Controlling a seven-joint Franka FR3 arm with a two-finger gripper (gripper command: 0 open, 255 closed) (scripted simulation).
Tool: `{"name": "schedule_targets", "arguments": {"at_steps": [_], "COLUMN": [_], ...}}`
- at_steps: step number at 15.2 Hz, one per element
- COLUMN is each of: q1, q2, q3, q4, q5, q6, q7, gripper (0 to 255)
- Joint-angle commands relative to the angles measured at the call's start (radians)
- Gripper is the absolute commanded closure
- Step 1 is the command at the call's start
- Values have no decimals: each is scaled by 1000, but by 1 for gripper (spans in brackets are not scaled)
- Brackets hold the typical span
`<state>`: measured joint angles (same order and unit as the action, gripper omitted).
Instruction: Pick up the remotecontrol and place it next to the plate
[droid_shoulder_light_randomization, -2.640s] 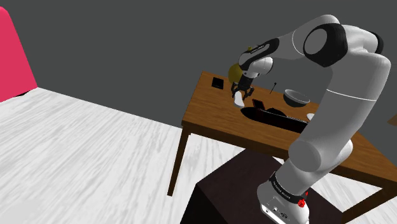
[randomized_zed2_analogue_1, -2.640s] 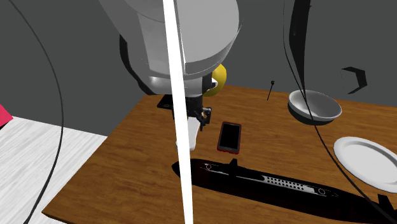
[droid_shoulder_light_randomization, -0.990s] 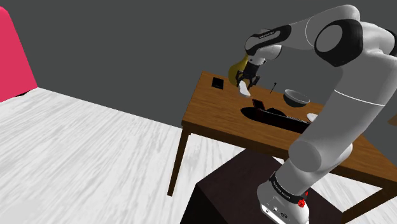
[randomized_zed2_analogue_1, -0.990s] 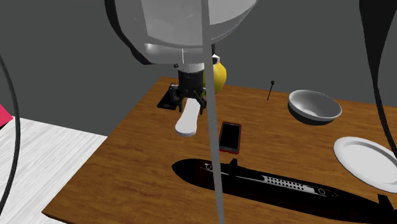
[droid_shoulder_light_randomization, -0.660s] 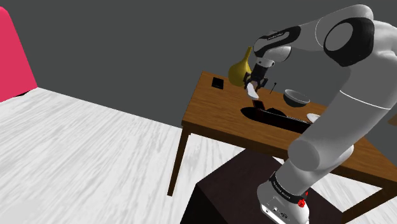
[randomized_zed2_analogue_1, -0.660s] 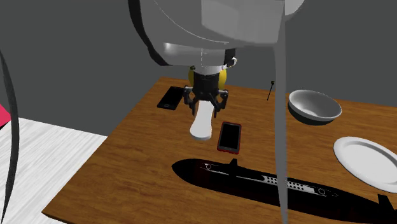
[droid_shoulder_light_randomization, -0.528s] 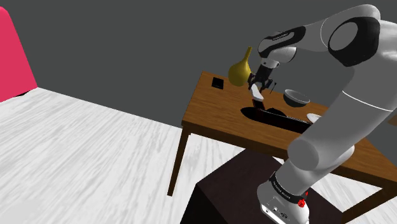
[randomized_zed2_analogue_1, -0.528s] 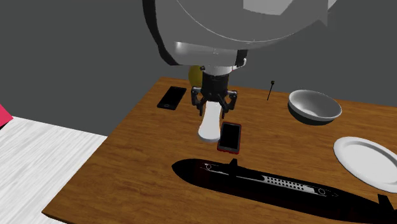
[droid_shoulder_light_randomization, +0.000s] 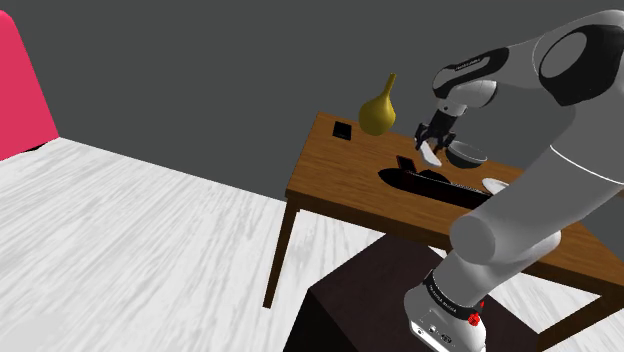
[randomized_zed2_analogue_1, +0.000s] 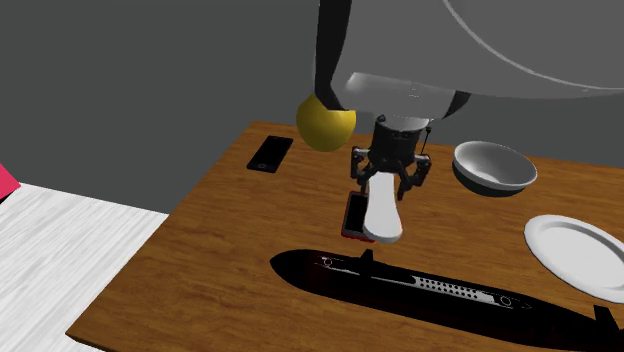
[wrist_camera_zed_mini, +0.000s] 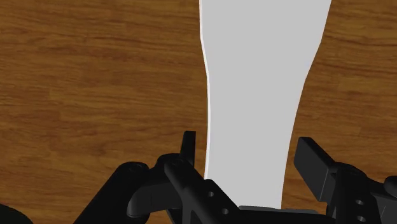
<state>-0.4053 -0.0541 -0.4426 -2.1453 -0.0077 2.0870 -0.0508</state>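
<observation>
status: transport phase, in progress.

- jaws: closed on the upper end of the remote (randomized_zed2_analogue_1: 383, 212). in the wrist view the pale grey remote (wrist_camera_zed_mini: 261, 83) sits clasped between both black fingers and extends away from them over wood grain.
- change: across the last few seconds the remote has been raised off the tabletop (randomized_zed2_analogue_1: 230, 240) and carried toward the second exterior view's right. earlier it hung left of the red-edged phone (randomized_zed2_analogue_1: 351, 212); now it hangs above that phone, covering part of it.
- remote position: clear of the tabletop, between the yellow vase (randomized_zed2_analogue_1: 325, 122) and the bowl (randomized_zed2_analogue_1: 492, 165). in the shoulder view the remote (droid_shoulder_light_randomization: 430, 153) is just beside the bowl (droid_shoulder_light_randomization: 465, 153).
- unchanged items: bowl, plate (randomized_zed2_analogue_1: 575, 250), dark phone (randomized_zed2_analogue_1: 269, 154) and the long black object (randomized_zed2_analogue_1: 420, 285) lie where they did before.

meaning for the task: the pick is complete and the grasp appears stable. the plate is still well apart from the remote, further toward the second exterior view's right. the remaining work is judged to be continued travel past the bowl, a descent onto bare tabletop beside the plate, then release.

caution: the remote hangs long below the jaws; the bowl rim and the black object lie close to the likely path.
</observation>
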Motion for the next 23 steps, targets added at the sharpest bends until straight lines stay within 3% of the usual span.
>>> {"name": "schedule_targets", "arguments": {"at_steps": [1, 13, 23], "q1": [-25, -164, -306], "q2": [-3, 20, 180], "q3": [-28, -190, -306], "q4": [-8, 22, 175], "q5": [-4, -1, 113], "q6": [5, -6, -44], "q7": [-53, -356, -664], "gripper": [255, 255, 255]}}
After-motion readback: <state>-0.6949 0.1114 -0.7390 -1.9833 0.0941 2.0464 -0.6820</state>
